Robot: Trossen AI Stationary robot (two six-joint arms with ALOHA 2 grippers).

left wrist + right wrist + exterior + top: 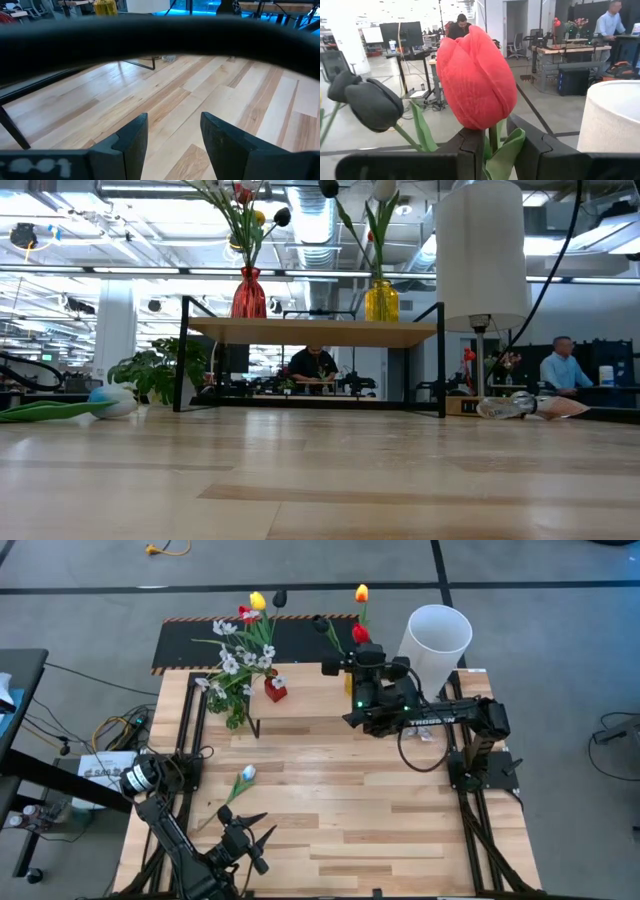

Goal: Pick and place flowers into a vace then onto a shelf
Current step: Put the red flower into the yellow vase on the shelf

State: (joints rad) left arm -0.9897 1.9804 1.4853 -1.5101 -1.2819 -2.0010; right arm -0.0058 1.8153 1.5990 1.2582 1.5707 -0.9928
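Right claw [492, 150] clamped on red tulip [476, 80] stem above yellow vase [381, 301] on shelf [310, 332]. Left claw [172, 135] spread, empty. White tulip [246, 774] left on bench [380, 830].

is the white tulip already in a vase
No, the white tulip lies flat on the table, in front of the shelf and apart from both vases.

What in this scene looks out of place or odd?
One white-headed tulip with a green stem lies flat on the slatted wooden tabletop, near the left gripper, while the other flowers stand in the red vase and yellow vase on the shelf.
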